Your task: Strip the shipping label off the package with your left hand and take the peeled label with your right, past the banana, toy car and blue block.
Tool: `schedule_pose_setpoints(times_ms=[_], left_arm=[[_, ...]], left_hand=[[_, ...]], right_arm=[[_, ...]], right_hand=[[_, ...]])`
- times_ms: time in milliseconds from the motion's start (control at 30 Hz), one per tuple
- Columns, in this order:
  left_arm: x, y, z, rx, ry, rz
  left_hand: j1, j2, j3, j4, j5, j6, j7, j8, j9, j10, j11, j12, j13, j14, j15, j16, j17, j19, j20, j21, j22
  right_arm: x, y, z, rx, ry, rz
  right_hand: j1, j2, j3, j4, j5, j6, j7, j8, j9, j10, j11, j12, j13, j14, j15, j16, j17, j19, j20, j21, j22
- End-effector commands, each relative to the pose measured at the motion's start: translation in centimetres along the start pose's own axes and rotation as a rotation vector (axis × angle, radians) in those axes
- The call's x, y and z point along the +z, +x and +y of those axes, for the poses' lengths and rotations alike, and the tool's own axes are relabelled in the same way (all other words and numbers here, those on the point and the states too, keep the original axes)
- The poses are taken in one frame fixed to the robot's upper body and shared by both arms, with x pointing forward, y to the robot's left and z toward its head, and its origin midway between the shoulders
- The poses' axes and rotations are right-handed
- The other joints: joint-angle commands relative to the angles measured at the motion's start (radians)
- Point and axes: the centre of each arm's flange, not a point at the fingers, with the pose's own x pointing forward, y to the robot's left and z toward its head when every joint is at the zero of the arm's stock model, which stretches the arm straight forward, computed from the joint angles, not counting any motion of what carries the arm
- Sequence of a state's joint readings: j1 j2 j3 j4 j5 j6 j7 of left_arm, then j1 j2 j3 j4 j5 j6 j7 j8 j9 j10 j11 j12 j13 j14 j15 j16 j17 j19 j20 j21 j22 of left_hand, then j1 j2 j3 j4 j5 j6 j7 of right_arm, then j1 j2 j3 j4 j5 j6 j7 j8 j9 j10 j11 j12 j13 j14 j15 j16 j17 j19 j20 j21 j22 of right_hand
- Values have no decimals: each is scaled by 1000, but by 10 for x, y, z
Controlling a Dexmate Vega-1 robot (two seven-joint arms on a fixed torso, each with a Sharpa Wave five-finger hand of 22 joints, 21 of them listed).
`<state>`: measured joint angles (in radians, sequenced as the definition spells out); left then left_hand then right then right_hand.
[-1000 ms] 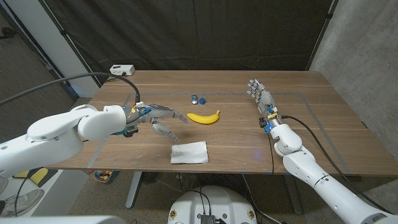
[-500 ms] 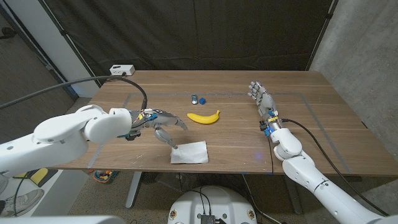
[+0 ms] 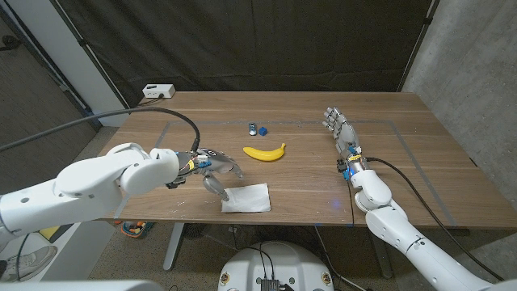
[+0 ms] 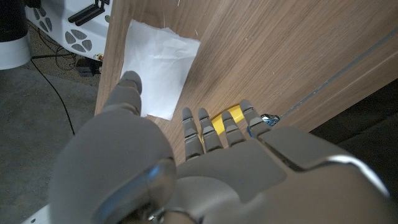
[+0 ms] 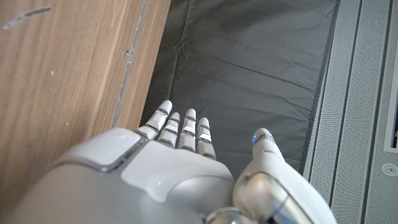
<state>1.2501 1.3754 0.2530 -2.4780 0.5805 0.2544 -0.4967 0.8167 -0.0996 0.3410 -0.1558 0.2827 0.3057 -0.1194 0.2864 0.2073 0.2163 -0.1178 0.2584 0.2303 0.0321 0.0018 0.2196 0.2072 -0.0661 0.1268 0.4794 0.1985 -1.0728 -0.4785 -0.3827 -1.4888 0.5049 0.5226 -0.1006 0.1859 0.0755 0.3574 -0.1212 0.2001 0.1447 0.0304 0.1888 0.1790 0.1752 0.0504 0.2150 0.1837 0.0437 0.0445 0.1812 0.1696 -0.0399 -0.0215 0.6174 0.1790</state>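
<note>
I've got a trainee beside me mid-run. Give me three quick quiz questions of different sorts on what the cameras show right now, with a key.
1. True or false: the left hand has lifted the flat white package off the wooden table.
2. Which lies nearest the yellow banana? A) small toy car and blue block B) white box at the table's far corner C) right hand
3. Fill in: the right hand holds ____.

Key: 1 false, the package lies on the table with the left hand's fingers at its corner; 2 A; 3 nothing, its fingers are extended.
</note>
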Motion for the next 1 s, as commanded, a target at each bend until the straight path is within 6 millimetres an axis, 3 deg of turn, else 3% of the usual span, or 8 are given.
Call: schedule_pose_setpoints(times_ms=[33,1000], left_arm=[[12,8,-14,-9,79,44],[34,11,-42,27,193,124]], left_hand=[[13,0,2,4,-4,2,-7,1,6,2,-4,1,4,-4,-3,1,3,1,-5,-1,1],[21,-5,-15,17,-15,29,-4,15,13,36,-9,14,17,20,-29,11,8,8,-16,-3,2]], right_arm=[[-5,-5,-1,-8,4,6],[-8,-18,-2,-16,4,4]], right_hand=[[8,1,-2,-1,4,8,2,3,5,12,2,8,5,11,2,5,5,-1,-1,-1,3],[5,1,-3,1,4,8,0,2,5,11,2,7,5,13,1,5,5,2,-1,-8,3]])
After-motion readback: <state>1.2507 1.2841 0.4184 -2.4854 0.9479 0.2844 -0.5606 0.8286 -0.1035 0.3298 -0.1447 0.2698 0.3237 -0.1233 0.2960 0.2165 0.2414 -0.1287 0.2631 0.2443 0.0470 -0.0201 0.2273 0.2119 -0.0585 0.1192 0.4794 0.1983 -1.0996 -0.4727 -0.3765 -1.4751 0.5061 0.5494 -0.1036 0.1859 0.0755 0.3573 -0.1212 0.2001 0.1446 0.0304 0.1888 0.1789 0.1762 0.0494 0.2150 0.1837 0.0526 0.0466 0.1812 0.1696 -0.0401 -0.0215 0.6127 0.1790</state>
